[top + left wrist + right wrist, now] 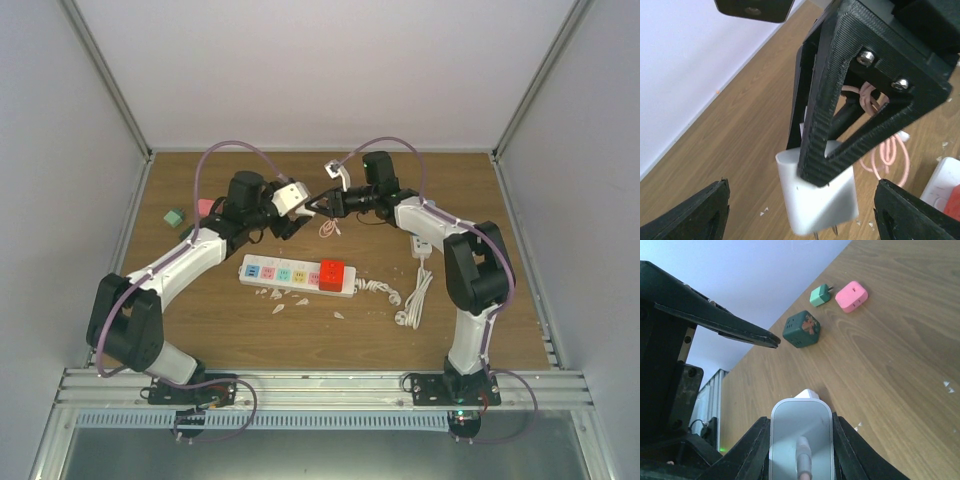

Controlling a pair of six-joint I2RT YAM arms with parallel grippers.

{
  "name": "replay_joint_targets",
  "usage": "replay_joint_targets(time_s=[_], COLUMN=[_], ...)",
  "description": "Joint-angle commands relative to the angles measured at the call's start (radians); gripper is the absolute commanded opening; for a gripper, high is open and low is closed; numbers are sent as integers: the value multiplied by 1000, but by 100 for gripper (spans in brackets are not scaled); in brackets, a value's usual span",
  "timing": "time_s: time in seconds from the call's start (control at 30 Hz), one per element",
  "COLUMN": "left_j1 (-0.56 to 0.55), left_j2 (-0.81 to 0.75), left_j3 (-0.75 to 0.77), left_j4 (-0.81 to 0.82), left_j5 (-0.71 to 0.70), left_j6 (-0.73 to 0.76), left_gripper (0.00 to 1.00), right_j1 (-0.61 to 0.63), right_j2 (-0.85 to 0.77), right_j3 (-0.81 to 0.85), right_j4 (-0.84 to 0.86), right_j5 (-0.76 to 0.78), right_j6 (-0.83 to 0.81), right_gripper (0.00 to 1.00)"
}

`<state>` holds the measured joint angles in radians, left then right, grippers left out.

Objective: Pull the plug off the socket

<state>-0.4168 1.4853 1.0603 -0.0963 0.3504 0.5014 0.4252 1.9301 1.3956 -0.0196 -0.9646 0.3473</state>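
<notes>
Top external view: both arms bend inward, and their wrists meet nose to nose over the back middle of the wooden table (250, 335). The left arm slants up and to the right from its base. The right arm rises from its base, folds at the elbow and reaches left. The meeting point lies just behind the white power strip (285, 272), which lies flat with a red adapter (332, 272) seated near its right end.

The right gripper (801, 437) is clamped on the white plug (822, 202), one finger on each broad side. The plug hangs in the air, clear of the strip and of the table. In the left wrist view its metal prongs (815, 233) point down toward the wood. Its long axis runs nearly upright, leaning slightly. In the right wrist view a cord leaves the face opposite the prongs, toward that camera.

The left gripper (802, 210) is spread wide. Its fingers (695, 215) stand on either side of the plug, well apart from it and touching nothing.

A dark green cube (801, 330), a small green plug (820, 295) and a pink plug (851, 296) lie on the table beyond, and a pink cable (887, 155) coils on the wood.
</notes>
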Motion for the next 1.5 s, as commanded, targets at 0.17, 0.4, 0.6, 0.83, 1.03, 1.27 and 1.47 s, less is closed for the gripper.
replay_joint_targets(time_s=[0.17, 0.4, 0.6, 0.83, 1.03, 1.27, 1.47], left_j1=[-78, -74, -8, 113, 247, 353, 393], left_j2=[92, 101, 97, 172, 330, 512, 635], left_j3=[80, 83, 73, 89, 218, 395, 521], left_j4=[20, 33, 10, -35, -175, -338, -431], left_j5=[-159, -191, -109, -49, 10, 27, -5], left_j6=[58, 59, 62, 63, 42, 36, 29], left_gripper=[71, 45, 33, 28, 29, 29, 30], right_j1=[6, 1, -33, -55, -55, -55, -38], right_j2=[-66, -62, -69, -132, -260, -389, -413], right_j3=[-52, -67, -61, -62, -170, -319, -381], right_j4=[158, 165, 84, -103, -253, -354, -393], right_j5=[-57, -82, -78, -56, -9, 52, 101], right_j6=[152, 161, 65, -225, -557, -841, -945], right_gripper=[18, 23, 66, 84, 86, 86, 88])
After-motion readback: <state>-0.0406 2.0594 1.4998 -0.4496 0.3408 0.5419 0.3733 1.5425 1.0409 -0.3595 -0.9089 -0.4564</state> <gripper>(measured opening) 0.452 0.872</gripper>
